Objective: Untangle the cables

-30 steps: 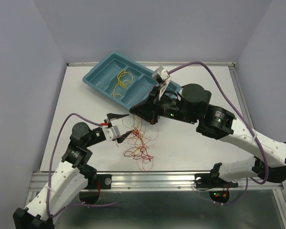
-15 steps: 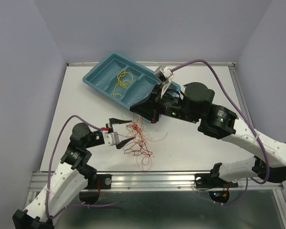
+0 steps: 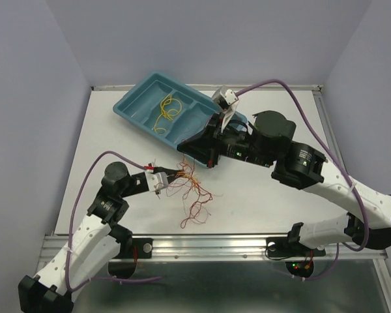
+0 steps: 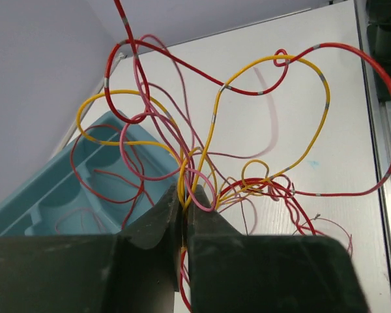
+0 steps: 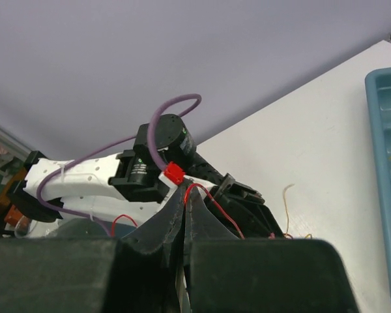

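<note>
The cables [image 3: 194, 194] trail from the left gripper [image 3: 174, 174], whose jaws are clamped on their knot, toward the near edge, while the right gripper [image 3: 184, 155], just beyond it toward the tray [image 3: 133, 104], is pinched on one red wire [image 5: 212, 203], so the pull, I judge, goes along this short near-far line.

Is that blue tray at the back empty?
No, a loose coil of yellow wire lies in a middle compartment of the blue tray.

Left pincer [image 4: 184, 218] closed on the cables [image 4: 213, 119], red, yellow and pink loops fanning upward from its tips; teal tray [image 4: 45, 195] at left, white table [image 4: 352, 130] behind
</note>
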{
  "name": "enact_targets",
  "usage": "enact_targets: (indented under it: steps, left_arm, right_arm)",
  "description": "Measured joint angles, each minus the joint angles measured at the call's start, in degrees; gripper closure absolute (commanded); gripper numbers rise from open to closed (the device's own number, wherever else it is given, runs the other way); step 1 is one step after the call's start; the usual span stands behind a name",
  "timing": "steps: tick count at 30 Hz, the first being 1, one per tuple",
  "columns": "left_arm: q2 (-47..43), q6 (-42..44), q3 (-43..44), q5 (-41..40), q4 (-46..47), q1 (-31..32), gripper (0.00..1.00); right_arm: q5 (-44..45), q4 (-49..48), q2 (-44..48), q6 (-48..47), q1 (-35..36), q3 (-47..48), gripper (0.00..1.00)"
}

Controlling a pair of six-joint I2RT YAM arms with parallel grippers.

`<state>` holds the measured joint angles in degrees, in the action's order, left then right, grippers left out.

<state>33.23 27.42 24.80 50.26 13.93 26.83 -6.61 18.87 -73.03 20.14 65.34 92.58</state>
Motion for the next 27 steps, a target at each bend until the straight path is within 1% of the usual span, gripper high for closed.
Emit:
enact_targets:
  steps: [4, 7, 8, 11, 12, 13, 17, 19, 21, 24, 27]
  left_arm:
    - [3.15, -0.07, 0.59, -2.71, -0.04, 0.09, 0.96]
    - [3.74, 0.22, 0.59, -4.72, -0.92, 0.09, 0.96]
    - [3.41, 0.39, 0.59, -5.25, -0.96, 0.09, 0.98]
    - [2.29, 0.66, 0.57, -6.40, -0.87, 0.11, 0.98]
    - [2.03, 0.70, 0.50, -6.82, -0.74, 0.11, 0.98]
    - [1.99, 0.72, 0.35, -6.95, -0.48, 0.11, 0.99]
    - [5.86, 1.75, 0.50, -7.54, 0.02, 0.59, 1.00]
    - [9.42, 2.19, 1.36, -8.31, -0.28, 1.07, 1.00]
    - [13.70, 2.86, 2.78, -9.09, -1.55, 1.44, 1.00]
    - [18.88, 3.85, 3.37, -11.52, -4.11, 2.40, 1.00]
    - [21.07, 4.96, 3.48, -13.29, -6.62, 4.81, 1.00]
  right_arm:
    - [1.57, 0.07, 0.09, -0.02, 0.00, 1.66, 0.99]
    - [5.03, 0.83, 2.56, 0.00, 0.00, 2.14, 0.99]
    - [7.28, 1.55, 4.85, -0.02, 0.00, 2.14, 0.99]
    - [13.09, 2.58, 12.00, -0.15, 0.00, 2.67, 0.99]
    - [16.39, 2.49, 15.93, -0.52, 0.00, 4.11, 0.99]
    - [17.53, 2.36, 17.75, -0.68, 0.00, 5.11, 0.99]
    - [24.63, -1.11, 24.41, -2.45, -0.02, 14.45, 0.99]
    - [26.47, -3.28, 25.49, -2.93, 0.00, 17.22, 0.99]
    - [27.26, -4.87, 25.68, -3.32, -0.02, 18.10, 0.99]
    - [27.82, -4.90, 24.68, -3.93, 0.00, 17.07, 0.99]
    - [28.04, -3.82, 22.45, -4.42, 0.00, 15.52, 0.99]
